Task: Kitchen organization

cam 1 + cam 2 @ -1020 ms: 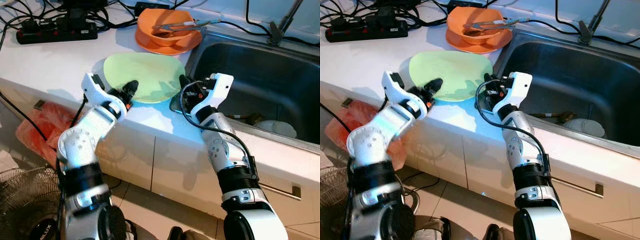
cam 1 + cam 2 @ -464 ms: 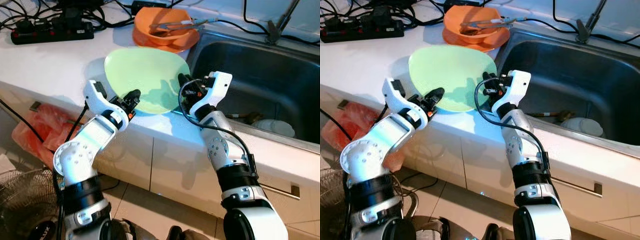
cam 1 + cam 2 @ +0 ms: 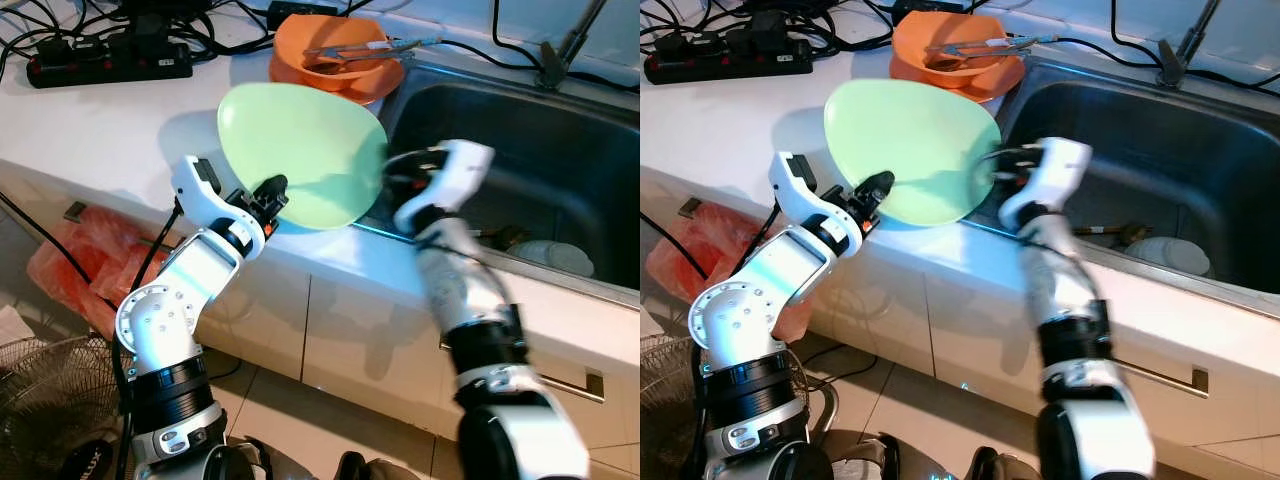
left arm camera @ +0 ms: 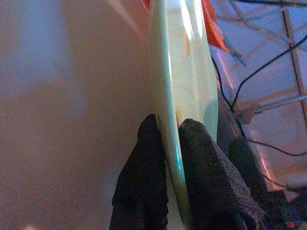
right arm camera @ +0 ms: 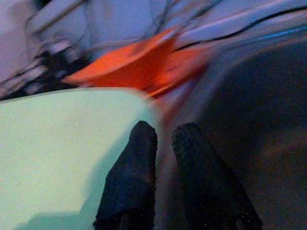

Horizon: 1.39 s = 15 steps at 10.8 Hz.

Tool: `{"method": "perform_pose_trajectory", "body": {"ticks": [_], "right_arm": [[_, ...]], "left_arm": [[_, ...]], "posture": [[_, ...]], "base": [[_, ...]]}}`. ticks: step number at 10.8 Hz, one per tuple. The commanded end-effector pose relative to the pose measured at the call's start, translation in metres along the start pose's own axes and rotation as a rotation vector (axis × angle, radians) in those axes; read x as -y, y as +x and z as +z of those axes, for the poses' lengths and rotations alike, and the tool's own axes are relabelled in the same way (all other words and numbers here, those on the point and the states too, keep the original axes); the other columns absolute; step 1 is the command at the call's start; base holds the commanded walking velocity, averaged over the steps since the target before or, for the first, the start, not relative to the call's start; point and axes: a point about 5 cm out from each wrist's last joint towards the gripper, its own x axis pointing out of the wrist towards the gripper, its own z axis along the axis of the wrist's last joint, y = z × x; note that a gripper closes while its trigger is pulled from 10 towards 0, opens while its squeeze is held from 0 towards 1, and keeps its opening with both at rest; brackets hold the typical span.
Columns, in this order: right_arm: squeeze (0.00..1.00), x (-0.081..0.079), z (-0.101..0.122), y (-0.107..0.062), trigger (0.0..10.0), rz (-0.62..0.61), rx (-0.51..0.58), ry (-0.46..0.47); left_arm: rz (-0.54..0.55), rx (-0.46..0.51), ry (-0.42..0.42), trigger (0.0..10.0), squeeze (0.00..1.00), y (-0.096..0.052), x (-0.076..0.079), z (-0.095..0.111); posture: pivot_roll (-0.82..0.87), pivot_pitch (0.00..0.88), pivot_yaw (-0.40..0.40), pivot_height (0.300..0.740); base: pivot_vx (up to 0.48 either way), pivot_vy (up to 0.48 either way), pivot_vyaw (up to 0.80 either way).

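A pale green plate [image 3: 300, 150] is tilted up off the white counter [image 3: 110, 130], its far edge raised. My left gripper [image 3: 272, 192] is shut on its near rim; in the left wrist view the two fingers [image 4: 144, 182] pinch the plate's edge [image 4: 184, 86]. My right gripper [image 3: 400, 175] is blurred and sits just right of the plate, over the sink's near left corner. In the right wrist view its fingers [image 5: 139, 167] lie close together with nothing between them, beside the plate [image 5: 53, 153].
An orange bowl on an orange plate [image 3: 335, 55] with metal tongs [image 3: 365, 50] stands behind the green plate. The steel sink [image 3: 520, 150] on the right holds a white dish [image 3: 565, 257]. A power strip and cables [image 3: 110, 65] lie at the back left. A red bag [image 3: 80, 250] hangs from the cabinet handle and a fan [image 3: 50, 400] is on the floor.
The left gripper has tipped the green plate up from lying flat on the counter. The right gripper has come off the plate's right edge and swung right toward the sink.
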Motion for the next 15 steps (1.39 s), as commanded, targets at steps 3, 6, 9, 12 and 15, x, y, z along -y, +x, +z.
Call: {"method": "perform_pose_trajectory", "body": {"ticks": [3,6,9,12,15], "right_arm": [[0.00,0.041,0.012,-0.006,10.0,-0.208,0.054,0.000],[0.00,0.052,0.015,-0.008,10.0,-0.255,0.064,-0.021],[0.00,0.067,0.018,-0.012,10.0,-0.310,0.068,-0.043],[0.00,0.078,0.022,-0.015,10.0,-0.347,0.079,-0.058],[0.00,0.077,0.022,-0.014,10.0,-0.313,0.087,0.005]], "left_arm": [[0.016,0.064,0.025,10.0,0.00,0.000,-0.001,0.005],[-0.086,0.081,0.081,10.0,0.00,0.000,0.015,0.005],[-0.260,0.118,0.140,10.0,0.00,-0.001,0.042,0.006],[-0.323,0.147,0.137,0.0,0.00,0.002,0.053,0.008],[-0.377,0.199,0.244,10.0,0.00,0.010,0.067,0.013]], "posture": [[0.11,0.171,-0.047,0.740],[0.10,0.172,-0.048,0.740],[0.10,0.170,-0.048,0.740],[0.09,0.167,-0.044,0.740],[0.09,0.163,-0.043,0.740]], "base": [[0.000,0.000,0.00],[0.000,0.000,0.00],[0.000,0.000,0.00],[0.000,0.000,0.00],[0.000,0.000,0.00]]}}
